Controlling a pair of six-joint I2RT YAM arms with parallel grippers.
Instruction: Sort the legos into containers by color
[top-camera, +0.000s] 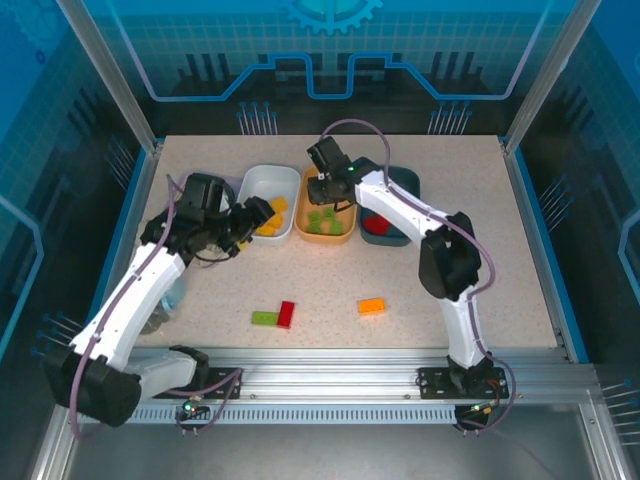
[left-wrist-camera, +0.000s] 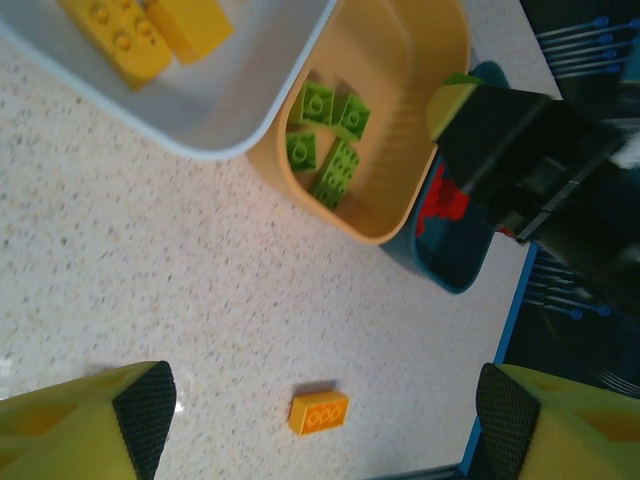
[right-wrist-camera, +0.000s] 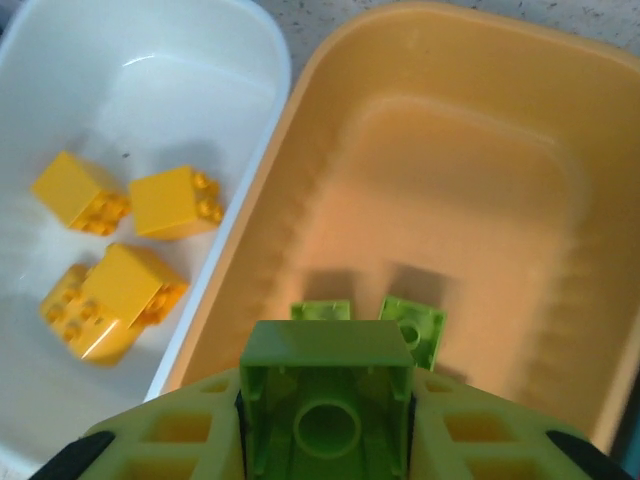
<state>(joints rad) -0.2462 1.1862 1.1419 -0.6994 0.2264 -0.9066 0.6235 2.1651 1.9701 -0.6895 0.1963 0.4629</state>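
A green brick (right-wrist-camera: 327, 350) is pinched between the fingers of the right gripper (right-wrist-camera: 327, 425), its hollow underside turned up toward the wrist camera. It hangs above the orange tub (right-wrist-camera: 470, 130). On the floor of that tub lie more green bricks (left-wrist-camera: 325, 140), four of them close together in the left wrist view. The white tub (top-camera: 265, 185) stands just beside the orange one on its left, the rims touching or nearly so, and it holds four yellow bricks (right-wrist-camera: 125, 255) gathered at one end. The teal tub (top-camera: 395, 238) stands against the orange tub's right side with red bricks (left-wrist-camera: 445, 205) inside; how many cannot be told. The three tubs form a row across the middle of the table (top-camera: 480, 250), nearer its far edge than its near one. Toward the near edge, left of centre, a loose green brick (top-camera: 264, 318) and a red brick (top-camera: 287, 314) lie touching side by side, and an orange brick (top-camera: 371, 305) lies apart from them to the right. The left gripper (top-camera: 255, 215) is at the near left side of the white tub, its fingers (left-wrist-camera: 140, 400) spread wide with nothing between them.
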